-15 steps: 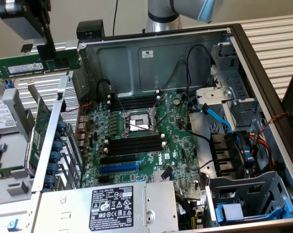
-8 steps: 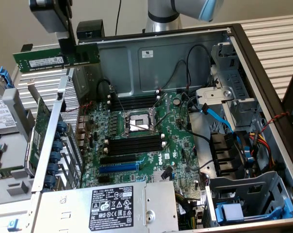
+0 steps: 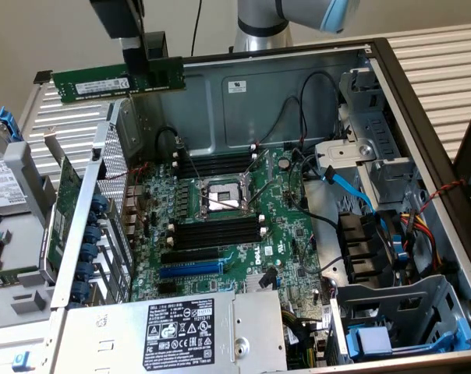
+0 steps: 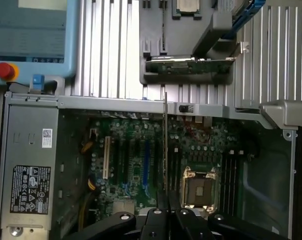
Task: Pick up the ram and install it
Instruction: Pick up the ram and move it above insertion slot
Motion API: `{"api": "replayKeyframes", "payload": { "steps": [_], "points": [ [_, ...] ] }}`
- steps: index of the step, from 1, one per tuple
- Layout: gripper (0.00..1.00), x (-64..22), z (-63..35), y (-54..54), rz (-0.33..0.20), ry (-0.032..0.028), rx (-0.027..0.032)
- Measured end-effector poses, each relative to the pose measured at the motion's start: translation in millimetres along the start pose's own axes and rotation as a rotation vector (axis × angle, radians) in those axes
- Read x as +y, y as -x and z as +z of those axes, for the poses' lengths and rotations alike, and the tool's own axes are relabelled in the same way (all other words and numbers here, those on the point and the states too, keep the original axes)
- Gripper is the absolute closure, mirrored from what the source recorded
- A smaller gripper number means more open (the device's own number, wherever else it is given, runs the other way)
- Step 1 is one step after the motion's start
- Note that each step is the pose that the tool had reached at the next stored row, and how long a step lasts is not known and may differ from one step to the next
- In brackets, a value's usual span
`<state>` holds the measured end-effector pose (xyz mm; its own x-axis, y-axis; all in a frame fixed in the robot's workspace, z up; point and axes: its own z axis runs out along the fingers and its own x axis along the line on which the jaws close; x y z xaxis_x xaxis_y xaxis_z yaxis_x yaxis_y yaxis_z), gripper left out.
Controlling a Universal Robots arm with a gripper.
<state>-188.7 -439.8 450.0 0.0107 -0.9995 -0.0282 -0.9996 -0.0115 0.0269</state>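
The gripper [image 3: 147, 68] is nearly closed, pinching the ram [image 3: 95, 82] a little off its middle. It holds the ram level above the case [image 3: 298, 86], at 11 o'clock in the exterior view, well apart from the slots [image 3: 216, 231]. That off-centre grip could let the ram tilt and jam against a slot's edge.

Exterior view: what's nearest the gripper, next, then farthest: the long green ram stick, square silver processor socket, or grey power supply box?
1. Long green ram stick: held by the gripper, exterior view's upper left.
2. Square silver processor socket: view's centre.
3. Grey power supply box: bottom edge.
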Motion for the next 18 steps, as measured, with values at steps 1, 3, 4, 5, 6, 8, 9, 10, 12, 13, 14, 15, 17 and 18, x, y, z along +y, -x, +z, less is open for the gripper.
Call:
{"api": "replayKeyframes", "payload": {
  "steps": [1, 3, 4, 5, 6, 8, 9, 10, 12, 13, 14, 15, 17, 18],
  "points": [
    [0.88, -3.5, 0.1, 2.0, 0.000, 0.0000, 0.0000],
    [0.88, -10.1, 0.1, 5.5, 0.000, 0.0000, 0.0001],
    [0.88, -13.2, 0.1, 6.8, 0.000, 0.0001, 0.0003],
    [0.88, -15.8, 0.1, 7.8, 0.000, 0.0001, 0.0005],
    [0.88, -17.4, 0.2, 8.9, 0.001, 0.0001, 0.0005],
    [0.88, -20.0, 0.3, 10.9, 0.003, -0.0001, 0.0004],
    [0.88, -21.3, 0.3, 12.0, 0.004, -0.0001, 0.0004],
    [0.88, -22.7, 0.3, 13.2, 0.006, -0.0002, 0.0005],
    [0.88, -25.3, 0.4, 15.5, 0.008, -0.0003, 0.0005],
    [0.88, -26.7, 0.5, 16.6, 0.009, -0.0003, 0.0006],
    [0.88, -28.3, 0.6, 17.8, 0.009, -0.0003, 0.0006],
    [0.88, -30.0, 0.8, 19.1, 0.010, -0.0003, 0.0007],
    [0.88, -33.7, 1.4, 21.3, 0.011, -0.0004, 0.0006],
    [0.88, -35.7, 1.7, 22.3, 0.012, -0.0004, 0.0006]
  ]
}}
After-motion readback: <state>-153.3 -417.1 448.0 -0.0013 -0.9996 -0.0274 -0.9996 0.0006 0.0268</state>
